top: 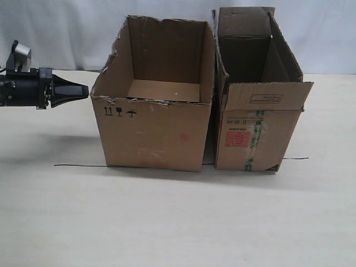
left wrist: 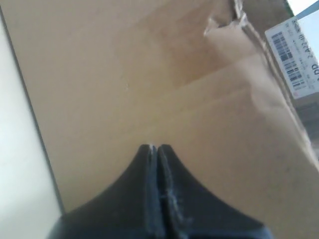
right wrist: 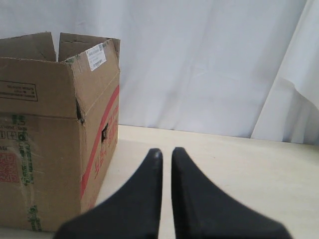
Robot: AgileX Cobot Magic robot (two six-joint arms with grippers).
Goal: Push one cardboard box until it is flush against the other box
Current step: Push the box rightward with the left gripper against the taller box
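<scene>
left gripper (top: 83,90), jaws closed & empty, at frame left by cardboard box (top: 153,119) wall to shove it toward other box (top: 258,125).

The pale desk (top: 167,222) carries the cardboard box (top: 153,136) just off the left fingers (top: 83,90), the other box (top: 258,133) beyond it, seemingly touching, and a thin dark line (top: 80,165).

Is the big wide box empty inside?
Empty, as far as shows: the cardboard box is open on top, and only its bare brown floor is visible. The near corners inside are hidden.
</scene>
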